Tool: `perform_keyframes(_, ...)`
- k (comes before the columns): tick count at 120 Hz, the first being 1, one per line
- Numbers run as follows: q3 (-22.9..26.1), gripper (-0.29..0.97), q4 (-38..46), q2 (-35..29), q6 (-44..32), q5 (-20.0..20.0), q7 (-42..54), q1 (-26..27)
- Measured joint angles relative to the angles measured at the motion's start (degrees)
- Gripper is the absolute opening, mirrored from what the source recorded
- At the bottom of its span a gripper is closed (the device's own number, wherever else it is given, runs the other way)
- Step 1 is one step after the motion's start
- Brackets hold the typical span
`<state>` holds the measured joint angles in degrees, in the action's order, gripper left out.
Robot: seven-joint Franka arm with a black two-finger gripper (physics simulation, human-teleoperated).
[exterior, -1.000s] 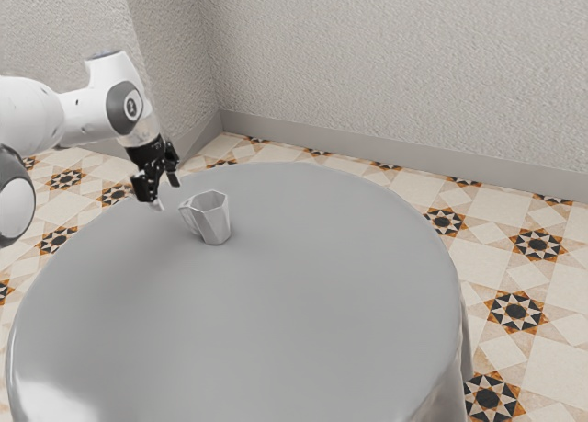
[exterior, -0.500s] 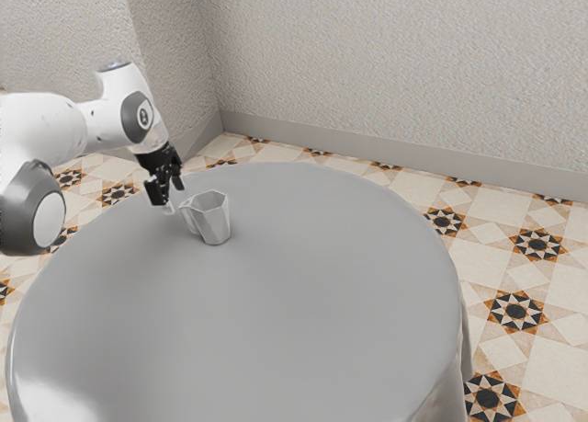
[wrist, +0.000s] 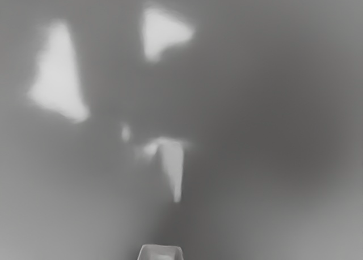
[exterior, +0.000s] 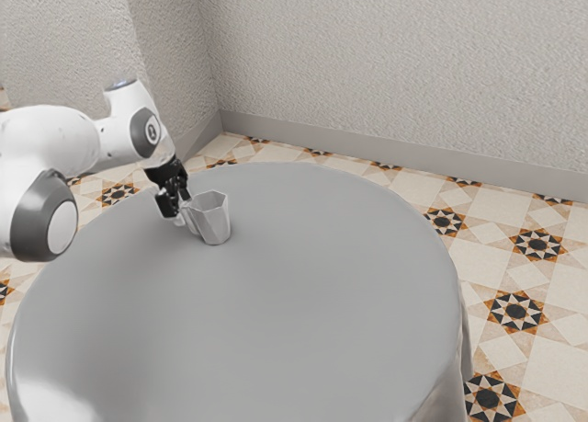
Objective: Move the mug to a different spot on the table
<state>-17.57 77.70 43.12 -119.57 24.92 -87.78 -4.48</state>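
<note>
A pale grey faceted mug (exterior: 214, 217) stands upright on the round grey table (exterior: 303, 302), toward its far edge at the exterior view's left. Its handle points toward the arm. My black gripper (exterior: 176, 208) is down at that handle side, level with the rim and close against the mug. Its fingers look slightly apart and nothing is gripped between them. In the wrist view a blurred grey surface with bright angular patches (wrist: 164, 158) lies right under my hand.
The table's surface stretches wide toward the exterior view's right and front. Patterned floor tiles (exterior: 514, 256) surround the table. Textured walls (exterior: 386, 63) meet in a corner behind the arm.
My hand has come down and toward the exterior view's right, from above the table's edge to the mug's handle side. The mug has not moved.
</note>
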Motion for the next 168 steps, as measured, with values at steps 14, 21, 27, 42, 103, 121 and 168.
perform_keyframes(14,0.09,0.67,0.02,0.51,-0.55,0.72,-0.23,0.0)
perform_keyframes(21,0.09,0.66,0.02,0.78,-0.73,0.98,-0.33,0.0)
perform_keyframes(27,0.11,0.66,0.02,1.0,-0.85,1.14,-0.4,0.0)
perform_keyframes(42,0.31,0.63,0.09,1.3,-1.19,1.57,-0.56,0.0)
perform_keyframes(103,0.43,0.19,0.34,1.58,-1.14,2.19,-0.64,0.0)
perform_keyframes(121,0.45,0.11,0.43,1.37,-0.5,3.67,-0.05,0.01)
perform_keyframes(168,1.9,-0.03,7.37,-4.83,-0.26,16.24,7.62,0.15)
